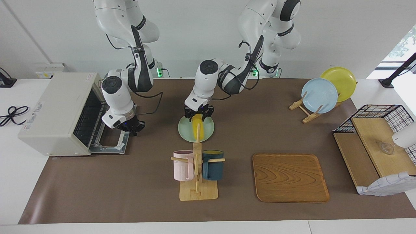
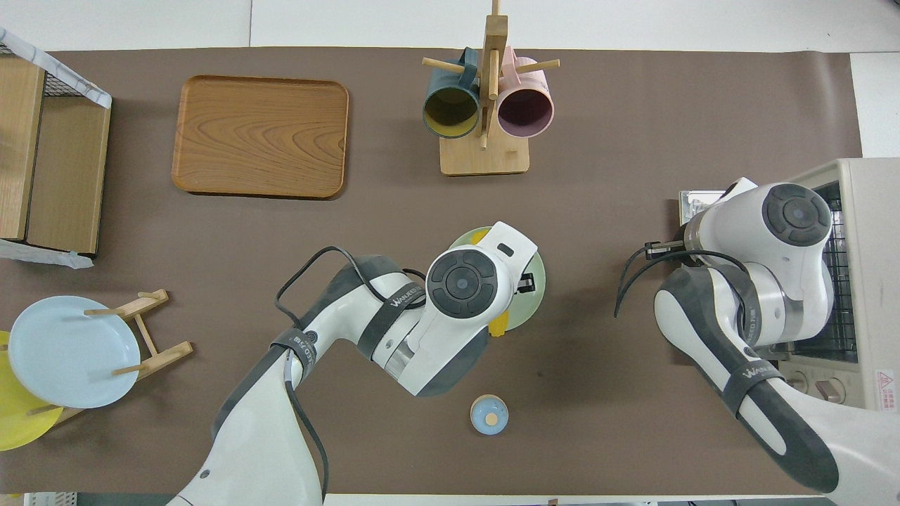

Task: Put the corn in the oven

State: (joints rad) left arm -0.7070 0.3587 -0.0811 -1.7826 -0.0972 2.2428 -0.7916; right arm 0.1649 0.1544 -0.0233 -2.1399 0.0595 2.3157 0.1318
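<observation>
While the corn (image 1: 197, 129) lies on the green plate (image 1: 208, 134) mid-bench, its long axis pointing away from the robots, the left end effector (image 1: 199, 113) hangs directly over its nearer end; its fingers are apart. The right end effector (image 1: 131, 127) (fingers together) is swinging the oven door open.

White tabletop (image 1: 19, 182) under a brown mat (image 1: 113, 188). Plain white wall (image 1: 195, 29) at the robots' end. Bright window (image 1: 403, 45) by the left arm's end. Black cable (image 1: 11, 114) coiled on the tabletop; wall socket box (image 1: 48, 70).
</observation>
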